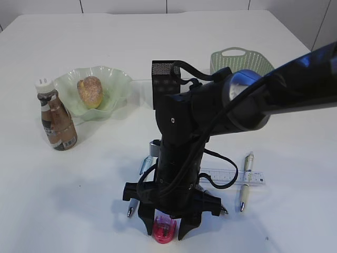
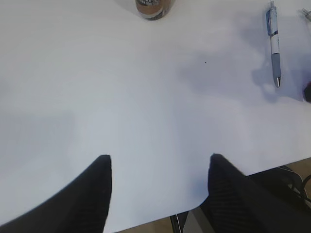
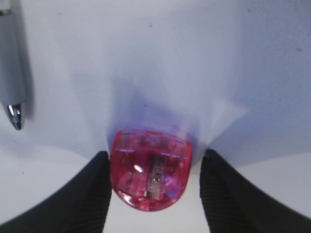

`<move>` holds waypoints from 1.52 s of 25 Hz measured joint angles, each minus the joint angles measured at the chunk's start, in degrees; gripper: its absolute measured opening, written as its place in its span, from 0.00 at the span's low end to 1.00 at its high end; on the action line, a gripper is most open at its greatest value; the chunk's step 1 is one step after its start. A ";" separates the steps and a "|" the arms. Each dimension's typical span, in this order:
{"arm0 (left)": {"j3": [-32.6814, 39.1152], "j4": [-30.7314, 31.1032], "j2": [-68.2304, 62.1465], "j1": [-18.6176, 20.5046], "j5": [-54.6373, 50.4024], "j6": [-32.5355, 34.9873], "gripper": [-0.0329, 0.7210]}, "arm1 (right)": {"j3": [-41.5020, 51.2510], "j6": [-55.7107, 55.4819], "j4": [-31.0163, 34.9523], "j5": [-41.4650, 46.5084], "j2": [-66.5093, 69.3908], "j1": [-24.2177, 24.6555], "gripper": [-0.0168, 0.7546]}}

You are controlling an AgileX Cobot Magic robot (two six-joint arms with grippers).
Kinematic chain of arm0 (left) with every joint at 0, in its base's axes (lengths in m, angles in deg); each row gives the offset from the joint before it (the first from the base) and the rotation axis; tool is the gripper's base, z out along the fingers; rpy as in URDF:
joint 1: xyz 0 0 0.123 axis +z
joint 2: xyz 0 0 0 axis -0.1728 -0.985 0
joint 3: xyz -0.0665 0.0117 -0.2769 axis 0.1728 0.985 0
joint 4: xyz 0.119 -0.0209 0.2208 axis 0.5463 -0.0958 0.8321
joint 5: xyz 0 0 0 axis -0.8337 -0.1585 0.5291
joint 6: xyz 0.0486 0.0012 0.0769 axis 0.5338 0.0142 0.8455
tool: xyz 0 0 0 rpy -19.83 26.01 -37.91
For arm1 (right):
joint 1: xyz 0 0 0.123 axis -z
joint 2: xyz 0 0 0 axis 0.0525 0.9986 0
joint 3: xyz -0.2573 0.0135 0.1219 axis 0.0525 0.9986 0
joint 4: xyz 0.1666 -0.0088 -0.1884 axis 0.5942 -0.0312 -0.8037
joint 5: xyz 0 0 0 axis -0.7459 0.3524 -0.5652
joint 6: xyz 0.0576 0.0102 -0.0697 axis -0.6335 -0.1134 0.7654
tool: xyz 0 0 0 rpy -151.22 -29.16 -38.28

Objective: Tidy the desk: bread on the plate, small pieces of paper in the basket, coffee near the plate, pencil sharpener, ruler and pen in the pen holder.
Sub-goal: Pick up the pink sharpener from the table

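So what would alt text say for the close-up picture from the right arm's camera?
A translucent pink pencil sharpener lies on the white desk between the two black fingers of the right claw, one finger close on each side. The silver tip of a pen shows at the upper left.

Bread lies in the ruffled green plate, far left; coffee stands upright just left of it. Pink translucent pencil sharpener rests on the desk at the near edge — blade side up. Clear ruler lies flat, right of centre; black mesh pen holder stands beyond; green basket far right.
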 joint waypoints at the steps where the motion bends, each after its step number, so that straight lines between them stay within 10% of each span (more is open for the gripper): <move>1: 0.00 0.00 0.00 0.00 0.00 0.00 0.62 | 0.00 0.08 0.00 0.00 0.00 0.00 0.63; 8: 0.00 0.00 0.00 0.00 0.00 0.00 0.62 | -0.08 0.42 -0.02 0.00 0.00 0.00 0.48; 38: 0.00 3.92 0.00 0.00 0.00 0.00 0.62 | -11.60 18.70 -12.87 12.81 0.00 0.00 0.46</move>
